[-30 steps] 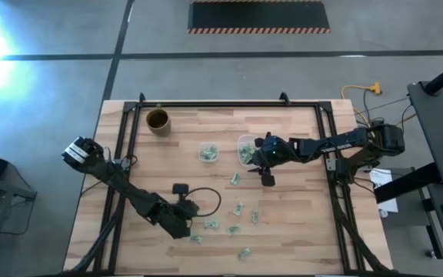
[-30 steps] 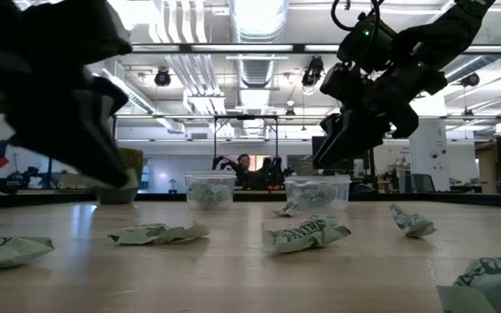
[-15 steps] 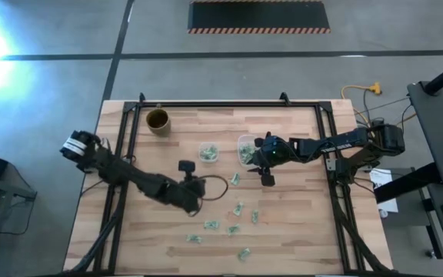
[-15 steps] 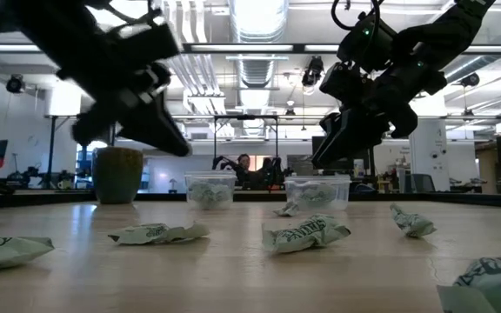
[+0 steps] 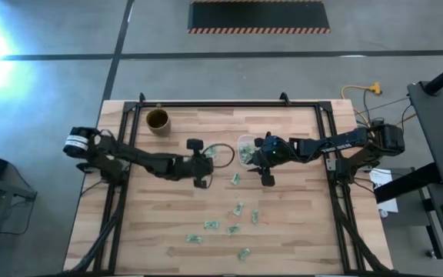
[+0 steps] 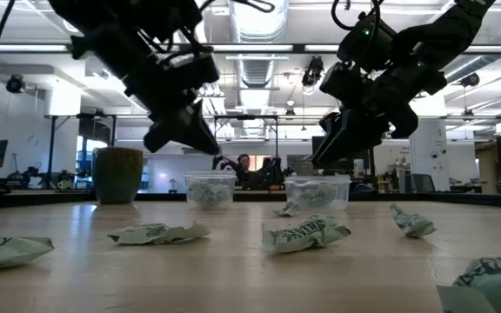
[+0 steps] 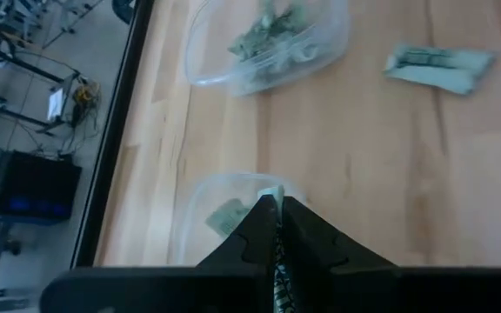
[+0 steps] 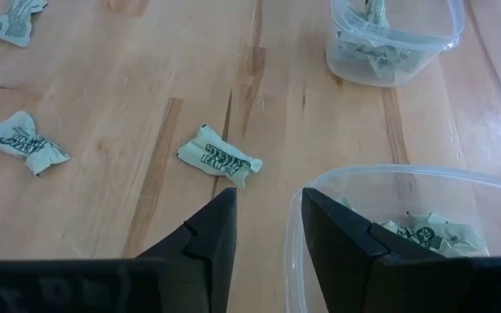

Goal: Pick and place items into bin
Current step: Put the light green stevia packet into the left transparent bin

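Since a second ago the left arm has swung from the near-left part of the table up to its middle, while the right arm has stayed put. Now the left arm stretches nearly level across the high view, and the left gripper (image 5: pixel 199 163) hangs over the left clear tub (image 7: pixel 200 202). Its fingers are pressed together on a wrapper (image 7: pixel 270 197), whose pale green edge pokes out between the tips in the left wrist view.

From the right side the other arm reaches in, bent at the elbow, and the right gripper (image 5: pixel 267 168) hovers at the near rim of the right clear tub (image 8: pixel 381 185). Its fingers stand apart and nothing lies between them.

The wrist views look into the tubs: both already hold several green-and-white wrappers. The right wrist view also shows a loose wrapper (image 8: pixel 220 157) on the wood just beside the right tub. The high view shows the spread of loose wrappers (image 5: pixel 236 208) toward the near edge of the wooden table (image 5: pixel 298 231), and the brown cup (image 5: pixel 158 120) at the far left corner. The low view shows both grippers raised above the tabletop, with crumpled wrappers (image 6: pixel 306 233) in front and a person far off in the room behind.

Dark print marks the wrappers, but it cannot be read.
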Motion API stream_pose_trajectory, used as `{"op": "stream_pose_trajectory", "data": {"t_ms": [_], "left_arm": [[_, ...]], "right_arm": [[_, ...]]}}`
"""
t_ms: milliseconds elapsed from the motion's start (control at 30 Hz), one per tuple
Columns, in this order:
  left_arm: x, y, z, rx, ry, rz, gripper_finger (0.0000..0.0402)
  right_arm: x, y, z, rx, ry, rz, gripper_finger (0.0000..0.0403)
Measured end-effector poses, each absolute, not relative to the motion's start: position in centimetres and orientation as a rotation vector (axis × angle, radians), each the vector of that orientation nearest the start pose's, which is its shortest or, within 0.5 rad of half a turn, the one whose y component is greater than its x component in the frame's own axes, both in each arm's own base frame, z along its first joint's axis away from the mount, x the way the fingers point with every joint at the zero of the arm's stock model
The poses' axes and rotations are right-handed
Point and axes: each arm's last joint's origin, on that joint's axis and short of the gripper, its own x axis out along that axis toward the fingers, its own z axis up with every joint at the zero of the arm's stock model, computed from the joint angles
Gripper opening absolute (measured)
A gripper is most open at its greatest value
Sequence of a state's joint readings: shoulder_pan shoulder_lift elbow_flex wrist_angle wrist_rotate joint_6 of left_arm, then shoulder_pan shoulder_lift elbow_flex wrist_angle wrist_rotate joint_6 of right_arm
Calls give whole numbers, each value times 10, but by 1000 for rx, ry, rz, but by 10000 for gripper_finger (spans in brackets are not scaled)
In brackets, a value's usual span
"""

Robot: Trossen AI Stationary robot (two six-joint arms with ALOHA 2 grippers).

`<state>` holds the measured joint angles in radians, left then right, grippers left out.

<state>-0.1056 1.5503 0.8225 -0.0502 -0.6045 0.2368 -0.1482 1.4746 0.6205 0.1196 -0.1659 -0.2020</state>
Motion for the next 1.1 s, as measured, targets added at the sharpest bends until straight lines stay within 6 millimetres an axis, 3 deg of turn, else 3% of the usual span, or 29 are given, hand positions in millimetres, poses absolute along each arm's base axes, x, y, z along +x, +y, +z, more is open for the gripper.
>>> {"op": "stream_pose_trajectory", "data": {"t_ms": [600, 1100], "left_arm": [[305, 50, 187, 363, 757, 424, 1], [305, 56, 187, 327, 725, 404, 1]], "right_arm": [[270, -36, 157, -79, 712, 89, 121], [271, -36, 157, -80, 708, 89, 121]]}}
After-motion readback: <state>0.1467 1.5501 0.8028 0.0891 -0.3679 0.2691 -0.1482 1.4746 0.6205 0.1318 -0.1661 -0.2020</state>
